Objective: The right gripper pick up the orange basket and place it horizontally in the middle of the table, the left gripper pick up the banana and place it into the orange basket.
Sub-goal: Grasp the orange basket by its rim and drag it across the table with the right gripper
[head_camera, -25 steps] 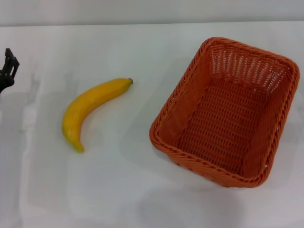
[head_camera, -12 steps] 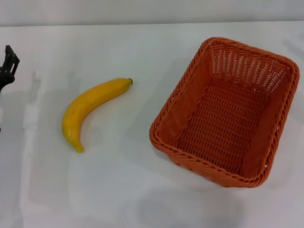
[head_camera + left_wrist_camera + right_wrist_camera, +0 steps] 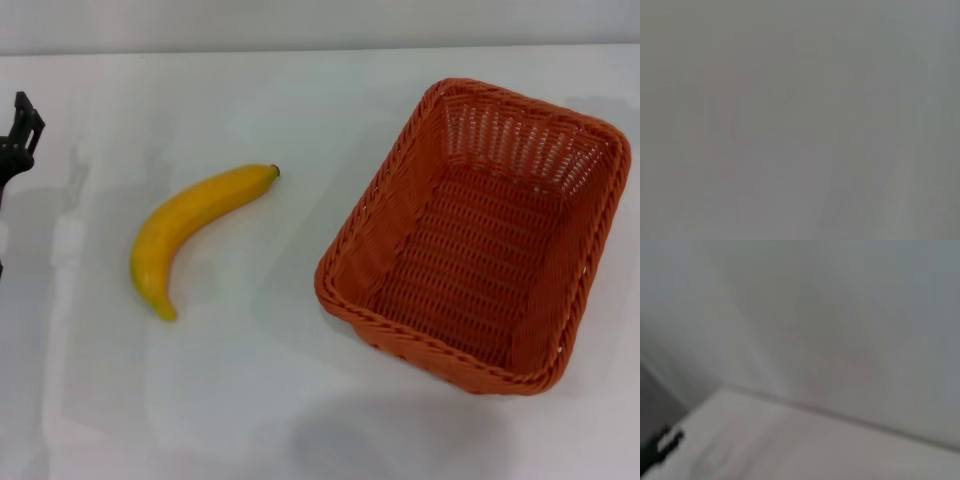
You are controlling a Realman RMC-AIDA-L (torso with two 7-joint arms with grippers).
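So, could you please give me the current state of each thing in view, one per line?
orange basket: upright, empty, at an angle on the table's right side, not gripped.
banana: lying flat on the table, left of the basket, apart from it, untouched.
left gripper: at the table's far left edge, clear of the banana.
right gripper: not in the head view.
table: bears the banana and the basket.

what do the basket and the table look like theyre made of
The orange basket looks woven, wicker-style, possibly plastic strands: open-weave sides, a braided rim and a slight sheen. The table looks like a hard, smooth white laminate or similar, with a glossy finish that shows soft reflections.
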